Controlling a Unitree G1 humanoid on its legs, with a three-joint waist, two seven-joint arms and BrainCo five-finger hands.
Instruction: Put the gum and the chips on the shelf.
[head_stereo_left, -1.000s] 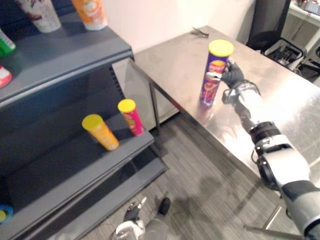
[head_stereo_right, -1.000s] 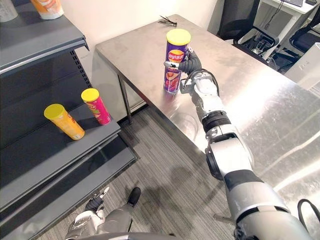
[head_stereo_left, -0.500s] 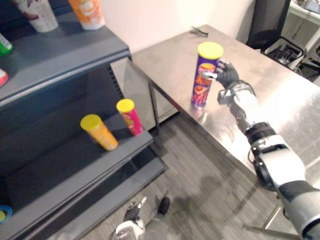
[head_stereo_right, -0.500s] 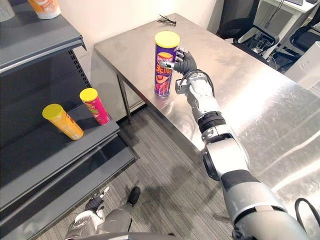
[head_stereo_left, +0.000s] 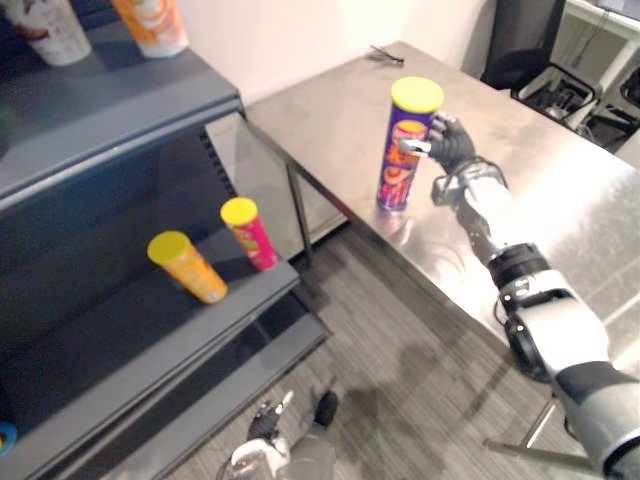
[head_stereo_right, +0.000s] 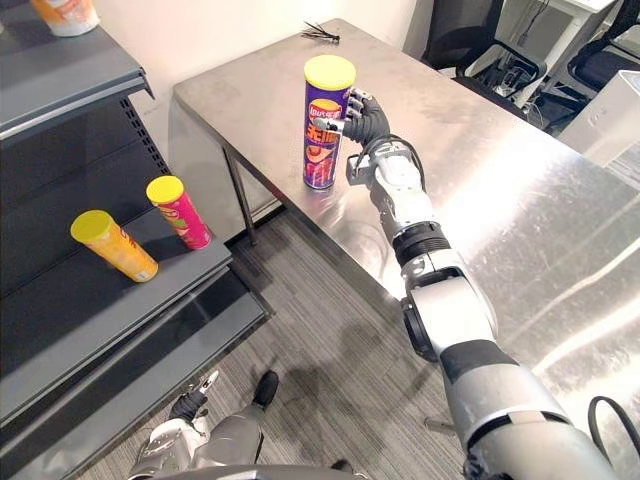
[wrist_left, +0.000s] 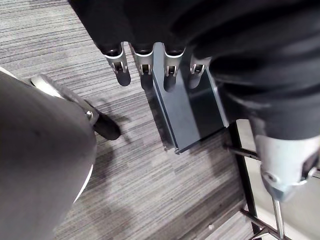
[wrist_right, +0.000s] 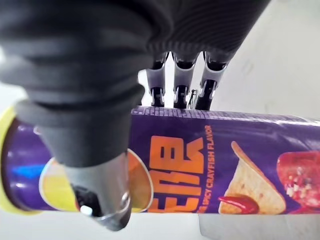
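- Your right hand's fingers (wrist_right: 183, 82) are wrapped behind the chips (wrist_right: 225, 165) with the thumb (wrist_right: 100, 190) across the front. That's not yet a firm clamp on the tube's upper half.
- The right hand (head_stereo_left: 452, 148) has the chips upright, lid on top, at the bench (head_stereo_left: 560, 200) edge nearest the shelf (head_stereo_left: 200, 330). I can't tell whether the base is on the steel or just off it.
- By my read, you're still at the grasp: chips at the bench edge, shelf not yet reached.
- The grip sits high, so the bottom may swing. Hold the tube vertical and move smoothly, without a sharp wrist turn.
- Lift clear of the bench lip before you swing across the gap over the floor (head_stereo_right: 330, 330).
- On the middle board, an orange can (head_stereo_left: 185, 267) and a red can (head_stereo_left: 249, 233) stand near the front. Aim for the bare board beside them, not between them, so you don't knock them over.
- Set the base down flat, then let go.
- Your left hand (wrist_left: 142, 62) hangs low over the floor, fingers straight and apart, holding nothing.
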